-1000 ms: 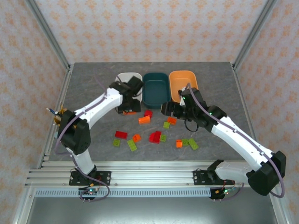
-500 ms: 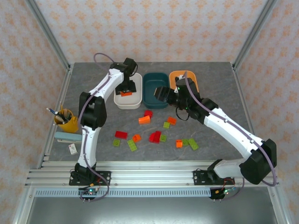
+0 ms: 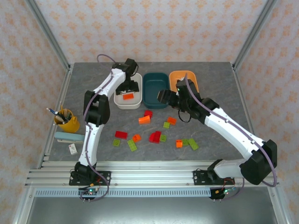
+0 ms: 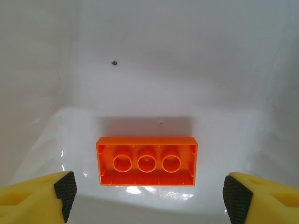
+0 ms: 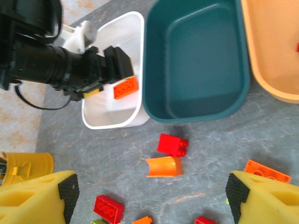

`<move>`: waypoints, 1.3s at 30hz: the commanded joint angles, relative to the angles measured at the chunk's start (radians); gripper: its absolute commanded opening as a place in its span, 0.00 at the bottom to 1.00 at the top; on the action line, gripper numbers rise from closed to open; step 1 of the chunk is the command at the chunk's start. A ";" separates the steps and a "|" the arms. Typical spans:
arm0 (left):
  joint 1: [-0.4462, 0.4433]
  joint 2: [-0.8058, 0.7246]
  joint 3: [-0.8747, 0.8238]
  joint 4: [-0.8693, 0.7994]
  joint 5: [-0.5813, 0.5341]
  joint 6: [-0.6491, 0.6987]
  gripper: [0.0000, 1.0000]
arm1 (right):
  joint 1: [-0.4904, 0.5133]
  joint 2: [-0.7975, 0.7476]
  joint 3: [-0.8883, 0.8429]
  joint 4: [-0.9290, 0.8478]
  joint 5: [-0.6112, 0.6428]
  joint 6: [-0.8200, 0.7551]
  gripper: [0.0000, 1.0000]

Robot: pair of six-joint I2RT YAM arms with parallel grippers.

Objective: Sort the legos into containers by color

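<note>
One orange lego (image 4: 146,161) lies flat in the white bin (image 4: 187,70), hollow side up. The left gripper (image 4: 148,191) hangs over it, open wide, and its fingers do not touch the lego. Beside the white bin sit the teal bin (image 3: 152,86) and the orange bin (image 3: 180,77). The right gripper (image 5: 152,196) is open too, with nothing in it, near the teal bin. Red, orange and green legos (image 3: 154,136) lie on the grey surface (image 3: 215,84) in front of the bins.

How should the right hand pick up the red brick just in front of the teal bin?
Probably best from straight above, pinching the red brick across its smooth side faces and avoiding the studded end: it lies tipped over, studs pointing sideways.
</note>
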 commanded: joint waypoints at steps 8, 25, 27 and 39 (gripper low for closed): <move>-0.031 -0.327 -0.082 0.032 0.036 -0.055 0.89 | -0.023 -0.064 0.109 -0.414 0.217 0.004 0.81; -0.433 -0.913 -0.943 0.468 0.184 -0.130 0.92 | -0.226 -0.144 -0.365 -0.509 0.019 0.647 0.99; -0.467 -0.933 -0.979 0.489 0.184 -0.138 0.92 | -0.243 -0.134 -0.404 -0.471 0.003 0.659 0.99; -0.544 -0.933 -0.992 0.550 0.177 -0.179 0.92 | -0.276 0.022 -0.492 -0.290 -0.100 0.605 0.99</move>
